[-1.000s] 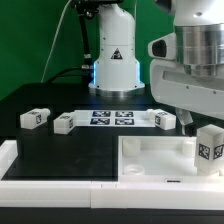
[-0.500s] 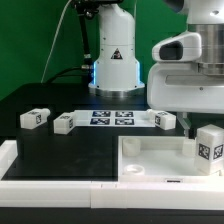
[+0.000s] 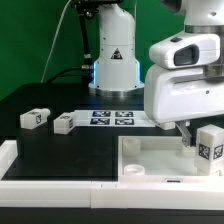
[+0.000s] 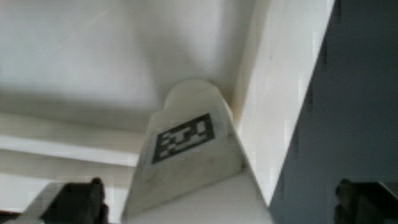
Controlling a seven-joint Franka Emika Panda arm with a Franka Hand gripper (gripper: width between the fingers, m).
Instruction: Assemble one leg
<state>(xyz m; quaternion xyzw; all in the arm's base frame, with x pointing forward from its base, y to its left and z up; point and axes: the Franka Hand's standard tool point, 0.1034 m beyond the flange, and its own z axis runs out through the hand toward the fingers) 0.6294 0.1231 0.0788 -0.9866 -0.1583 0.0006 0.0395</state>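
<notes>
The leg [image 3: 210, 148] is a small, stubby white plastic block with a black-and-white square tag on the face turned to the camera. It stands upright at the right edge of the exterior frame, at the right end of the tray [image 3: 150, 158], a large white square piece with a raised rim that fills the lower right. The gripper [image 3: 185, 133] hangs with its open fingers on either side of this leg, under the arm's bulky white wrist housing, and is not touching it. In the wrist view a tagged leg [image 4: 183, 150] lies against white surfaces between the two dark fingertips. It tapers away from the camera, and is the same block. The gripper [image 4: 222, 203] is spread wide there, with clear gaps on both sides, and grasps nothing. A second leg [image 3: 35, 118] and a third leg [image 3: 64, 124] sit apart from each other at middle left on the black table [image 3: 60, 145]. Just to their right, at the centre, lies the marker board [image 3: 112, 118]. A white ledge [image 3: 50, 165] runs along the table's near edge at lower left. Behind, at upper centre, the robot base [image 3: 112, 60] rises white with a triangular label, before a green backdrop [image 3: 30, 40]
</notes>
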